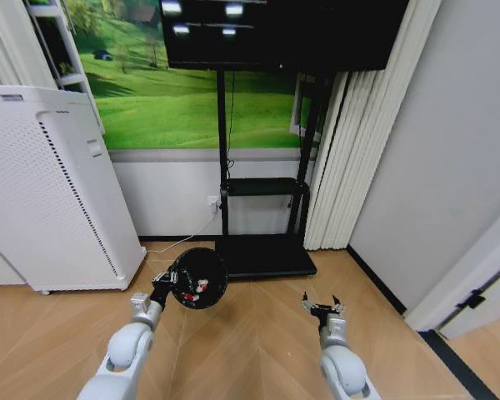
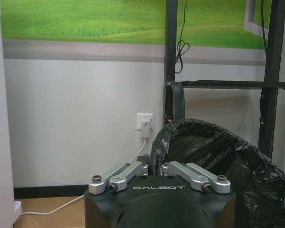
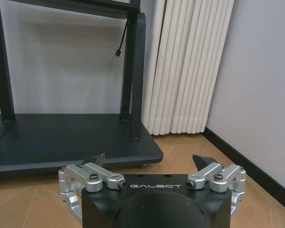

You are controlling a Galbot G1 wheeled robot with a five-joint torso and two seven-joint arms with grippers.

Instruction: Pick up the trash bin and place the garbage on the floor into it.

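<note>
Your left gripper (image 1: pixel 168 282) clamping its jaws on the rim of the round black wire-mesh trash bin (image 1: pixel 198 277), holding it above the light wood-plank floor (image 1: pixel 250 333), red-and-white wrappers (image 1: pixel 197 289) lying inside, your right gripper (image 1: pixel 321 305) hovering with jaws spread wide and empty, near the black TV stand (image 1: pixel 262 254), tall white perforated appliance (image 1: pixel 46 192) standing to your left.

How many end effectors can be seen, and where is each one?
2. The left end effector is shut on the rim of the trash bin, near the white appliance. The right end effector is open above the wooden floor, before the TV stand.
</note>
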